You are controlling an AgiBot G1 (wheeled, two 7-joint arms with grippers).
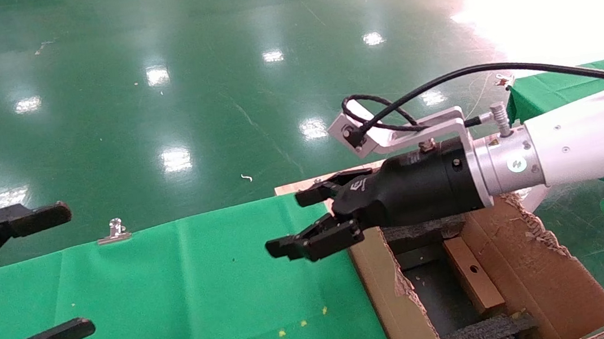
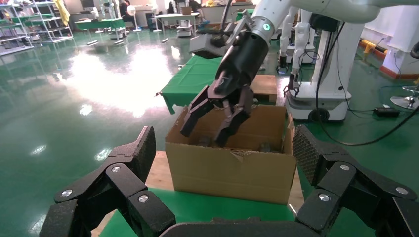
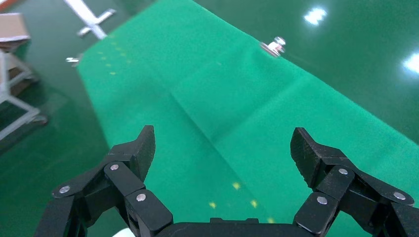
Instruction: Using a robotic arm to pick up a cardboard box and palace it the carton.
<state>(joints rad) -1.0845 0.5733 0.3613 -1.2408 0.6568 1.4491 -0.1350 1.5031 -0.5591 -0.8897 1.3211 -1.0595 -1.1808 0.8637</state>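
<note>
The carton (image 1: 542, 278) stands past the right end of the green table (image 1: 180, 297), its ragged flaps open and black foam (image 1: 485, 333) inside. The cardboard box (image 1: 471, 278) rests on edge in the carton, its narrow side with the round hole facing up. The robotic arm's right gripper (image 1: 291, 223) hovers open and empty over the carton's left rim, pointing toward the table. From the left wrist view it hangs above the carton (image 2: 232, 170) as the right gripper (image 2: 210, 126). In its own view the right gripper (image 3: 222, 148) sees mostly green cloth. The left gripper (image 1: 74, 269) stays open at the far left.
A metal clip (image 1: 114, 230) pins the cloth at the table's far edge. A wooden board (image 1: 295, 185) lies under the carton. A second green table (image 1: 571, 83) stands at the right, and another robot's base (image 2: 321, 94) behind the carton. Glossy green floor surrounds everything.
</note>
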